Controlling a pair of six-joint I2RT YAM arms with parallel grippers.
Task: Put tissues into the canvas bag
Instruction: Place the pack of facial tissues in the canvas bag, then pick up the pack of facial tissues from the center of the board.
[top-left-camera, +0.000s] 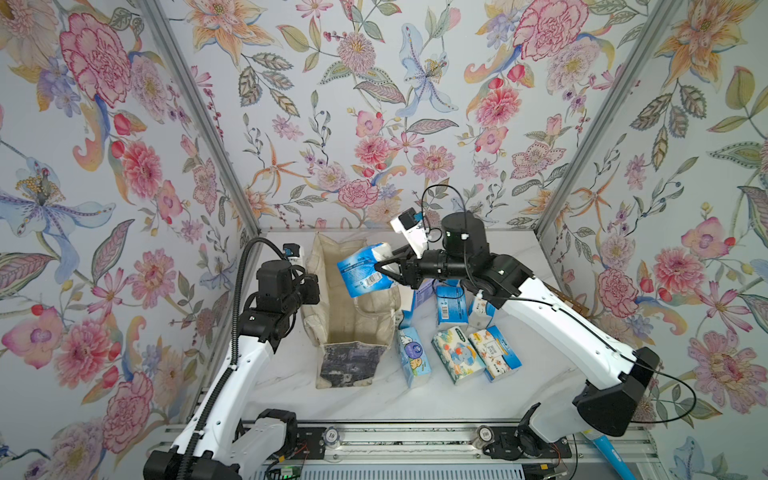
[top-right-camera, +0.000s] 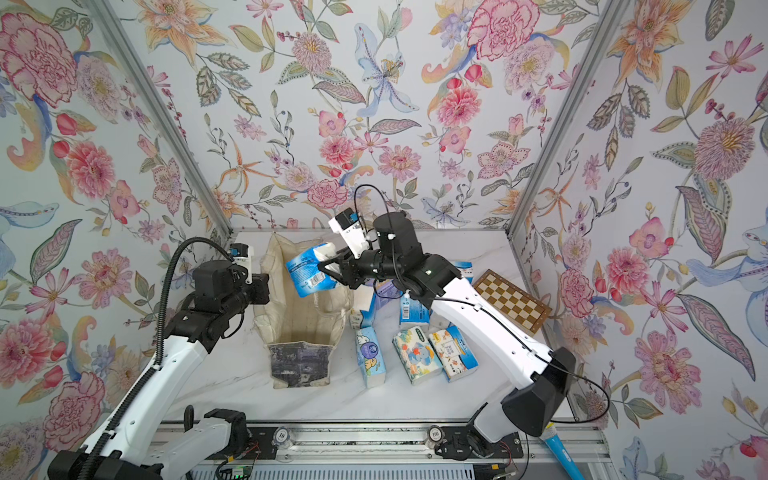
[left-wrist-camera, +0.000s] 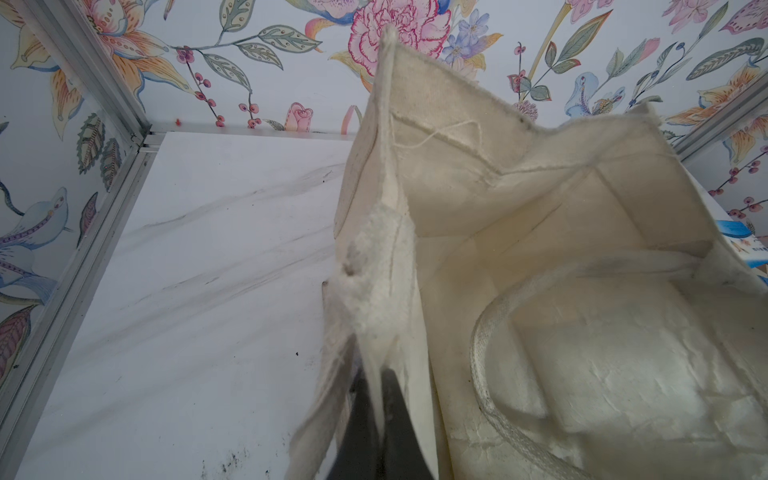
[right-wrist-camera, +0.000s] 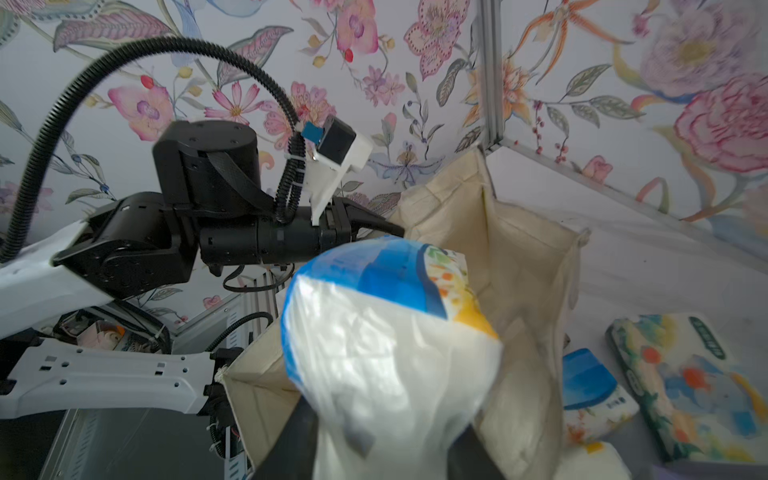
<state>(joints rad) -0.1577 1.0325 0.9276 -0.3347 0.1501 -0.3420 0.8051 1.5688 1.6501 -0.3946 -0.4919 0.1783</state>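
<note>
Right claw (top-left-camera: 385, 268) is gripping a blue-and-white tissue pack (top-left-camera: 361, 272), hanging it over the open mouth of the canvas bag (top-left-camera: 313, 332). Left claw (left-wrist-camera: 375, 390) is pinching the bag's left wall, closed on the fabric. Other packs (top-left-camera: 455, 353) are lying on the surface (top-left-camera: 291, 386), right of the bag.

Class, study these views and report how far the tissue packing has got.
Done: the left gripper is shut on the wall of the canvas bag, holding it open; no pack plainly shows inside. In hand: the right gripper holds a blue-and-white pack over the mouth. Left: several packs lie on the table beside the bag.
</note>
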